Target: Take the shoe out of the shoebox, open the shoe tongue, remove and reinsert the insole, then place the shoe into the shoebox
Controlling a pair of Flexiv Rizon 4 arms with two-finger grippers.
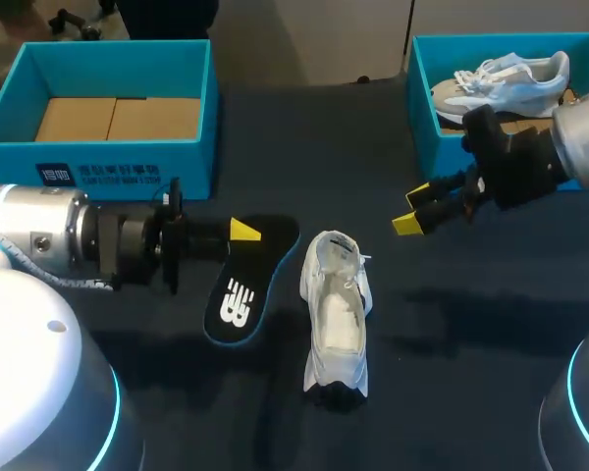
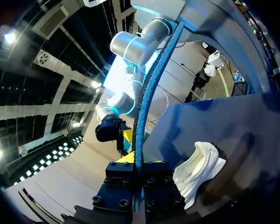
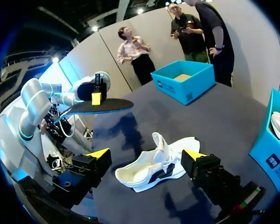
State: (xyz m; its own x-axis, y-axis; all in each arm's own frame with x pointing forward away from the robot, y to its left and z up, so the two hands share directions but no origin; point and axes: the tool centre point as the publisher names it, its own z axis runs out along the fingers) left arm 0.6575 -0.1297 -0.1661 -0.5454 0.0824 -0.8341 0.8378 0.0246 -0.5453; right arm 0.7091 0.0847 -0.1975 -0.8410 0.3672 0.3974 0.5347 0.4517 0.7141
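My left gripper is clamped on one end of the insole and holds it level over the table, just beside the shoe. My right gripper has its fingers spread and hangs apart from the shoe. I think I should steady the shoe with the right, then slide the free end in slowly. The insole looks like thin, bendable foam, and the shoe like soft white cloth.

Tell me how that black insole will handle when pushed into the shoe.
Held at one end by the left gripper, the insole juts out nearly flat, so probably light and springy. Edge-on it shows thin and gently curved: likely to buckle if pushed hard. The shoe lies unheld and may slide.
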